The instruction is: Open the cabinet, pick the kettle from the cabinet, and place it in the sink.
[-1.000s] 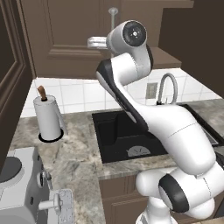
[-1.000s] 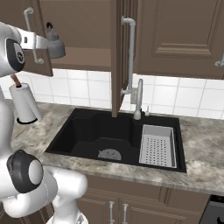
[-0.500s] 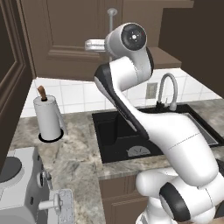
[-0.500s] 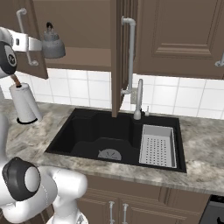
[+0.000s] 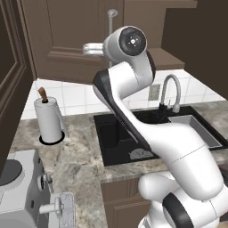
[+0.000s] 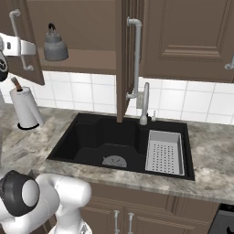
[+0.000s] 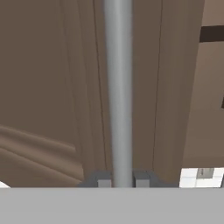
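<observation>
The pincer (image 7: 120, 180) is pinched tight on the long silver bar handle (image 7: 118, 87) of the dark brown wooden wall cabinet (image 6: 82, 27), whose left door (image 6: 20, 55) stands swung out. Below lies the black rectangular sink (image 6: 91, 137) in the grey marbled counter (image 6: 215, 151). The squat dark grey metal kettle (image 6: 55, 45) sits on the cabinet's shelf.

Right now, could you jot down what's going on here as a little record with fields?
gripper: shut on the silver bar handle of the left door
cabinet: both doors swung open
kettle: upright on the cabinet shelf
sink: nothing in the basin; grey perforated tray at its right end
paper-towel roll: standing on the counter left of the sink
</observation>
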